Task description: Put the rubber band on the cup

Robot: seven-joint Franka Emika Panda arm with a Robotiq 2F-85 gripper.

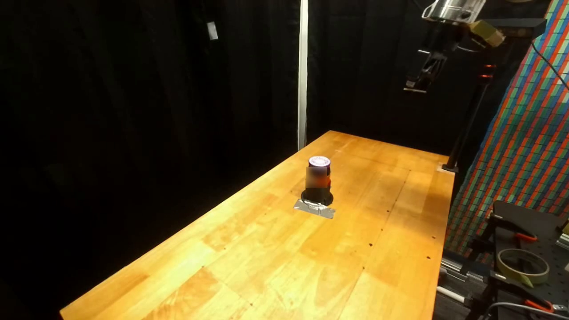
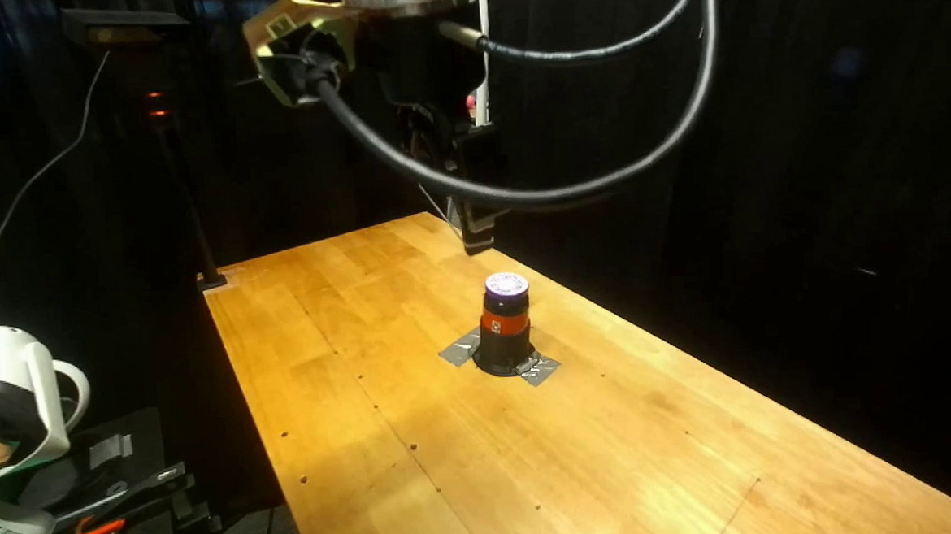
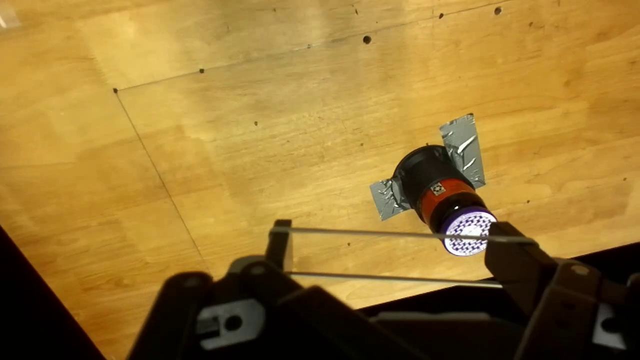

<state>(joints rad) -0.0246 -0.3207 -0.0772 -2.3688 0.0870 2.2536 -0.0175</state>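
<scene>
"What stands there?"

"One cup (image 3: 447, 200), upright on one wooden table (image 3: 240, 165), dark with an orange-red stripe and a pale top."

"Where, seen from the wrist?"

"Roughly 1 o'clock from the gripper (image 3: 395, 254)."

"And the jaws?"

"Wide apart. Two fingers (image 3: 517, 264), and one rubber band (image 3: 365, 232) stretched between them in two nearly parallel strands."

"Does the band touch the cup?"

"No; both exterior views show the gripper higher than the cup and clear of it. From the wrist, one strand crosses the view of the cup's top."

"What else?"

"Two silver strips (image 3: 464, 150) at the cup's foot, at 2 and 8 o'clock from it in the wrist view. Then one tan roll of tape (image 1: 538, 278), at 4 o'clock from the cup in an exterior view, on a dark shelf (image 1: 520, 214)."
</scene>
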